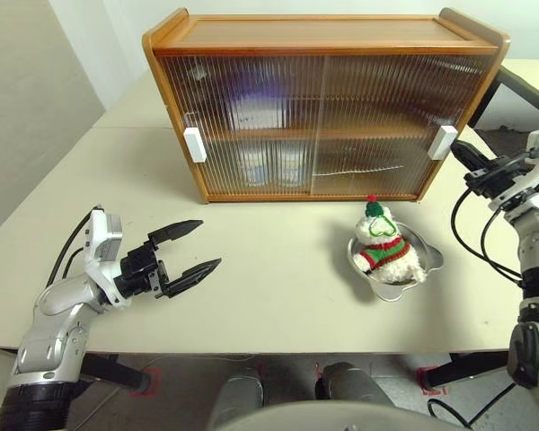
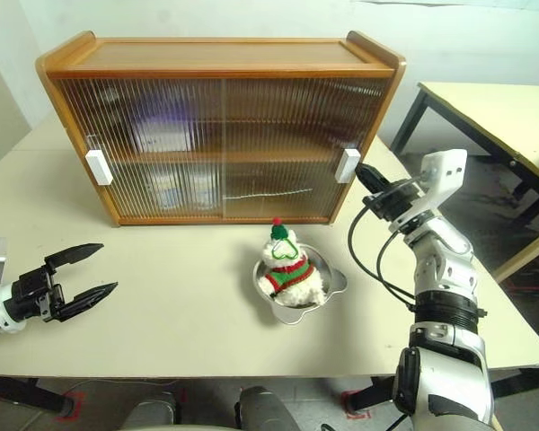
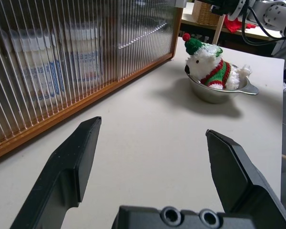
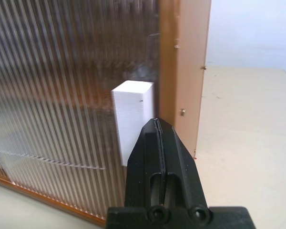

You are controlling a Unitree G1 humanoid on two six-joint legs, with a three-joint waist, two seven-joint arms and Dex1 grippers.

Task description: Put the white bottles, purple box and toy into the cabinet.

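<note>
On the worktop (image 1: 278, 287), toy (image 1: 384, 244) sitting in a steel bowl (image 1: 427, 266) before the closed cabinet (image 1: 323, 108), white bottles (image 1: 271, 166) blurred behind its ribbed doors, left gripper (image 1: 195, 246) jaws wide and empty, right gripper (image 2: 363, 173) jaws pressed together by the right-hand white handle (image 2: 347, 165).

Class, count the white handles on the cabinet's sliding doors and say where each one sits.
2. One white handle is on the left door, near the cabinet's left edge. The other handle is on the right door, near its right edge, with the shut right end effector close beside it.
</note>
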